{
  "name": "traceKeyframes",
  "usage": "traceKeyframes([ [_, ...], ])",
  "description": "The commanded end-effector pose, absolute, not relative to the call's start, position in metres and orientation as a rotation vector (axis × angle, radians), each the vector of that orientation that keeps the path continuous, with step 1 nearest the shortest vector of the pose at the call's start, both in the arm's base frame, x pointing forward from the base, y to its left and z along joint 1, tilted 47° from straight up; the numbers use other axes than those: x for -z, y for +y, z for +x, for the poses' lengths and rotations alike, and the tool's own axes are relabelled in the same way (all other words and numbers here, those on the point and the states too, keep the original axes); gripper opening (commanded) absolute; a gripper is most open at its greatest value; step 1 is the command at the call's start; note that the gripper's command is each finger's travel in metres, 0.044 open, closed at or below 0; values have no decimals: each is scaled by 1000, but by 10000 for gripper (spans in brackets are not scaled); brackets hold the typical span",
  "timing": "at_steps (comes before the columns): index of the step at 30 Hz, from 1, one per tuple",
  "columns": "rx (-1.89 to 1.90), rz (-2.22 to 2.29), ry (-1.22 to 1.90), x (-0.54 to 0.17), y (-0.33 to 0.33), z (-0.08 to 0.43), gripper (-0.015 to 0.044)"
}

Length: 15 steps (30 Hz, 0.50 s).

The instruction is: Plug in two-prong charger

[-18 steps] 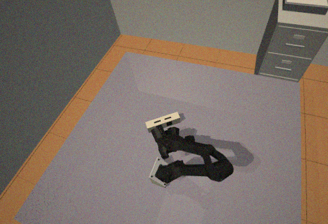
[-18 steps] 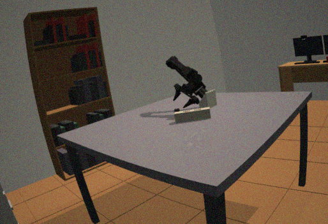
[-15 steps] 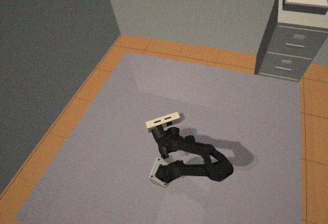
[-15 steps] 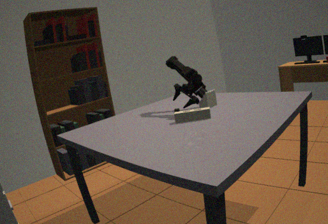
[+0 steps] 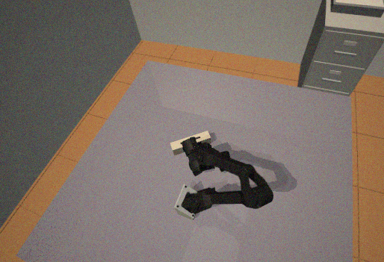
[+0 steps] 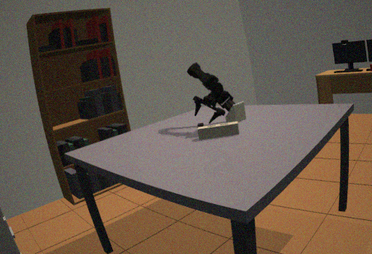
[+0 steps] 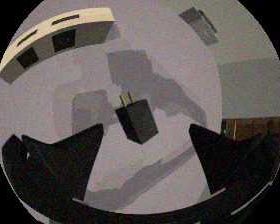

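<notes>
The black charger (image 7: 137, 121) lies on the table between and beyond the open fingertips in the wrist view, its two brass prongs pointing toward the power strip side. A small dark block, apparently the charger (image 6: 200, 124), shows at the left end of the strip in the exterior view. The cream power strip (image 5: 177, 146) (image 6: 218, 131) (image 7: 91, 36) stands on the table; two dark square outlets show on its side facing the wrist camera. My gripper (image 6: 203, 119) (image 7: 148, 128) is open and empty, above the charger. In the top view the arm hides the charger and part of the strip.
The pale grey-purple table (image 5: 123, 153) (image 6: 174, 163) bears the arm's light base plate (image 5: 180, 202) (image 6: 237, 112), on the far side of the strip in the exterior view. A filing cabinet (image 5: 338, 60) and a bookshelf (image 6: 72, 94) stand away from the arm.
</notes>
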State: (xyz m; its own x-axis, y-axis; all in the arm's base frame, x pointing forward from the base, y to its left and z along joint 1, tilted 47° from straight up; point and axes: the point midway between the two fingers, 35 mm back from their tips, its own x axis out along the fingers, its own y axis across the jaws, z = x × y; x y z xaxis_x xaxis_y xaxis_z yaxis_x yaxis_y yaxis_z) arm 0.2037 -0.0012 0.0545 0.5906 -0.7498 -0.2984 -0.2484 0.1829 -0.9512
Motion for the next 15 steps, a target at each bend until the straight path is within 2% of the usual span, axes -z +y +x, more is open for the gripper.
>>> traceKeyframes([
  [1, 415, -1382, 1016, -54, 0, 208, 440],
  [15, 328, -1352, 1275, -57, 0, 220, 440],
])
